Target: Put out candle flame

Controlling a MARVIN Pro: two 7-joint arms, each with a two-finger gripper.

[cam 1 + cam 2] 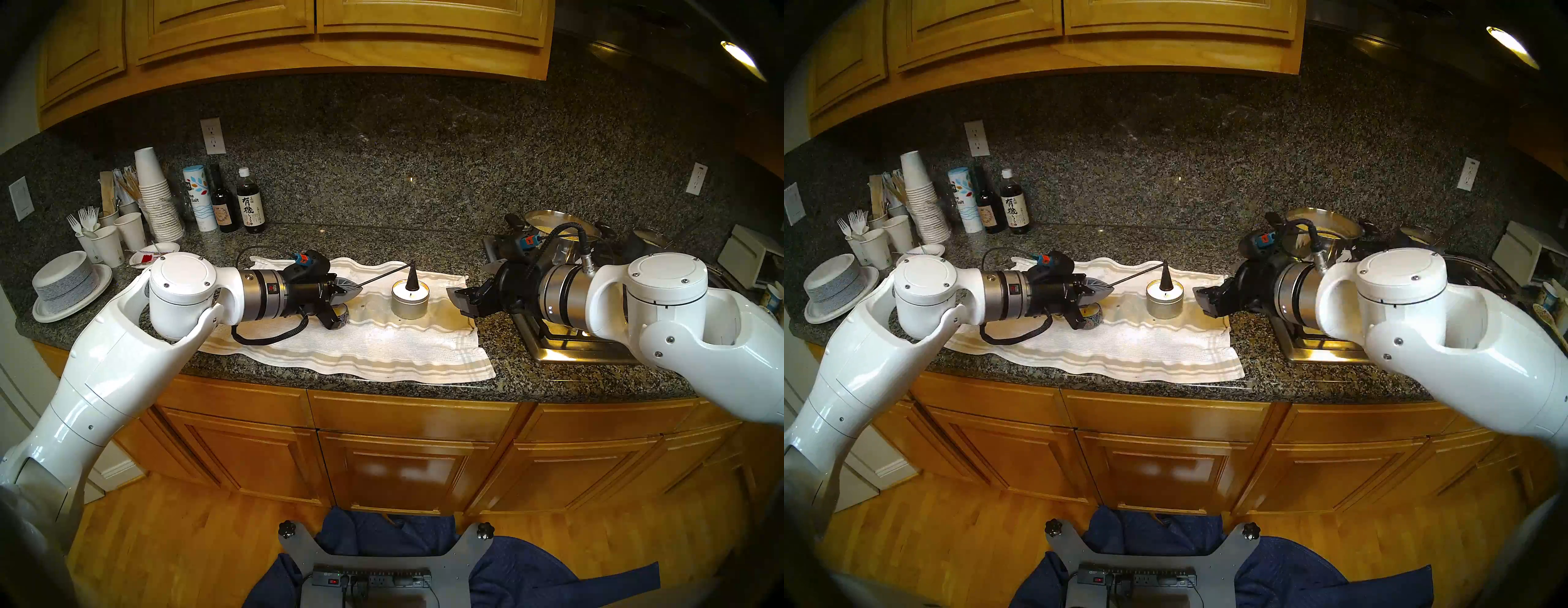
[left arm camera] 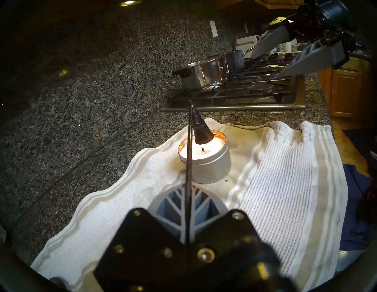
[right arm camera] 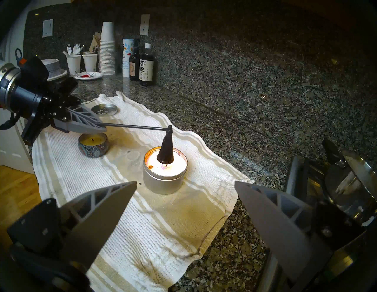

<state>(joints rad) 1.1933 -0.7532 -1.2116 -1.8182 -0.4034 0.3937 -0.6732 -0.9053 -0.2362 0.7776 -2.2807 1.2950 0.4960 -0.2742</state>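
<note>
Left gripper (image 3: 101, 127) pinches the thin black metal rod of a cone-tipped candle snuffer (image 3: 165, 151), its dark cone poised just above the lit wick of the round silver tin candle (image 3: 164, 177). Candle sits on the white-and-beige striped towel (image 3: 167, 230) on the granite bench (image 1: 551, 378). Right gripper (image 3: 185, 190) hangs near the candle, fingers spread, empty.

Both head views look down from above and behind the arms at the counter (image 1: 382, 395) — nearly identical, slightly offset. The left wrist view faces rightward, close over the towel (image 2: 285, 173), toward the stove (image 2: 244, 97); the right wrist view faces leftward. All four share the candle tin (image 3: 165, 179) — seen from opposite sides by the wrists.
</note>
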